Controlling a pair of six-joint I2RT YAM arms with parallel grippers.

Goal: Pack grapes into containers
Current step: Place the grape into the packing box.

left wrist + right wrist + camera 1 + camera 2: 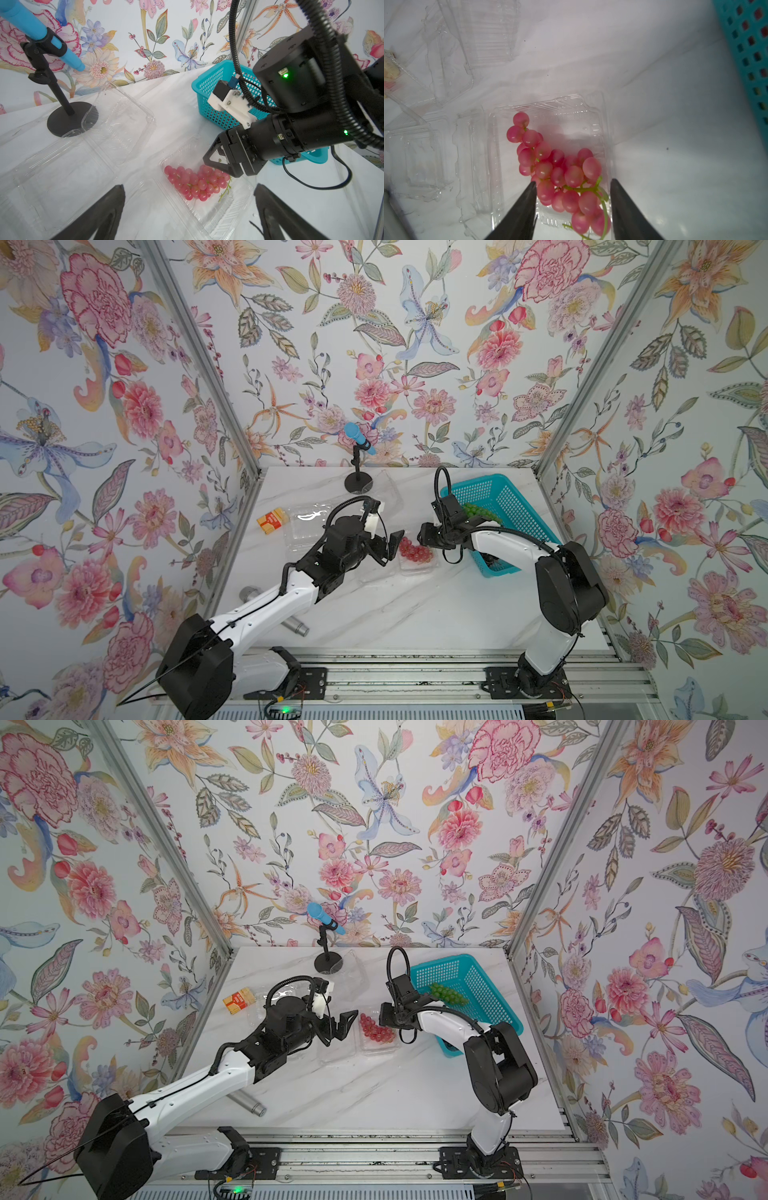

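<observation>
Red-pink bunch of small round grapes (556, 172) lies inside clear thin plastic clamshell container (571, 108), lower centre of right wrist view. Right gripper (572, 181) jaws parted, released, straddling stem end. Left gripper (189, 185) spread wide, empty. Risk: green stem (583, 189) snags jaw on retreat, drags bunch over rim.

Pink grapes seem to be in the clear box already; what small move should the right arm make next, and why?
Probably lift the right arm straight up, clear of the pink grapes: they lie inside the open clear box, the arm's jaws stand apart around the stem end, and the green bunch waits in the teal basket.
</observation>
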